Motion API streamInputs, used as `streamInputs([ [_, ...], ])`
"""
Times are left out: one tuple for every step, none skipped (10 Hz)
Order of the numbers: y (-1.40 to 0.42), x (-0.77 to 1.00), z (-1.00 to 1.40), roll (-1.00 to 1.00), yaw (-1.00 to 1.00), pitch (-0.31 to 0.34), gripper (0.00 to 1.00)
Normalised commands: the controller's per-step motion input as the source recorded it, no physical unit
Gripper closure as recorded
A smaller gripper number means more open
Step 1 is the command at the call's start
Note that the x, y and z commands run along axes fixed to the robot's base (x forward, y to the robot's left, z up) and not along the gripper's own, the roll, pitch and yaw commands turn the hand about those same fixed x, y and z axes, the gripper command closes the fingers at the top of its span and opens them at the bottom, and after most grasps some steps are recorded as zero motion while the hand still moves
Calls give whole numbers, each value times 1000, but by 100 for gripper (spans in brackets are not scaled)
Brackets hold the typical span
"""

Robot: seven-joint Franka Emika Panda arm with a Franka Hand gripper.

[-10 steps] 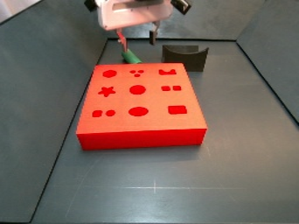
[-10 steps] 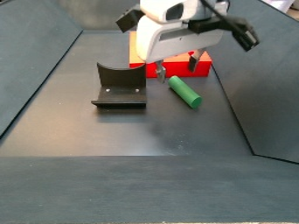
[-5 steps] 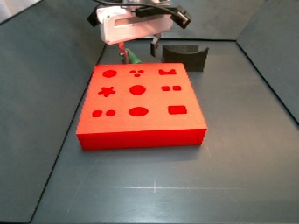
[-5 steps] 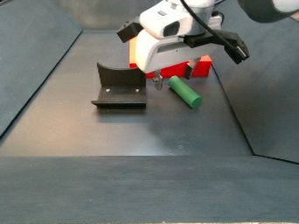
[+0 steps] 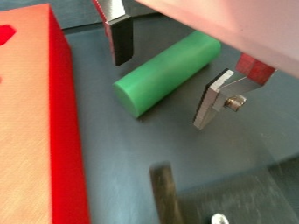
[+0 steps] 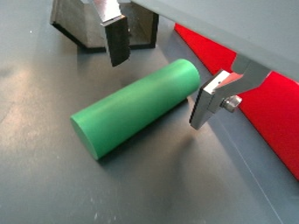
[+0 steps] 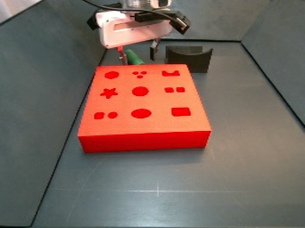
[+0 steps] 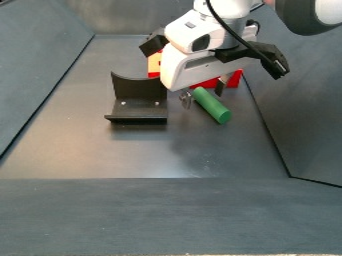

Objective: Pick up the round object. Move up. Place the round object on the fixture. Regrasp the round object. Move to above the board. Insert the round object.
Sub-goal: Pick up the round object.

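I've brought the gripper down since a second ago, fingers spread astride the round object, with the fixture at its nine o'clock, so I'm ready to close.

Even, fairly bright light; the dark grey tabletop has a soft sheen, and shadows are faint. Both wrist views are sharp on the small green cylindrical peg, while the hand blurs near the frame edge

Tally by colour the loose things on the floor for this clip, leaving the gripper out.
Green: 1, the round object, lying between the open fingers of the gripper
Red: 1, the board
Dark grey-black: 1, the fixture
Total: 3
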Motion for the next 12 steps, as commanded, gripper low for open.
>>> streamInputs([
  [31,-69,-17,0,0,0,0],
  [0,0,0,0,0,-4,0],
  [37,0,0,0,0,0,0],
  [309,-91,0,-39,0,0,0],
  [57,0,0,0,0,0,0],
  [-11,0,0,6,0,0,0],
  [0,0,0,0,0,0,100],
  [0,0,0,0,0,0,100],
  [0,0,0,0,0,0,100],
  [0,0,0,0,0,0,100],
  [0,0,0,0,0,0,100],
  [0,0,0,0,0,0,100],
])
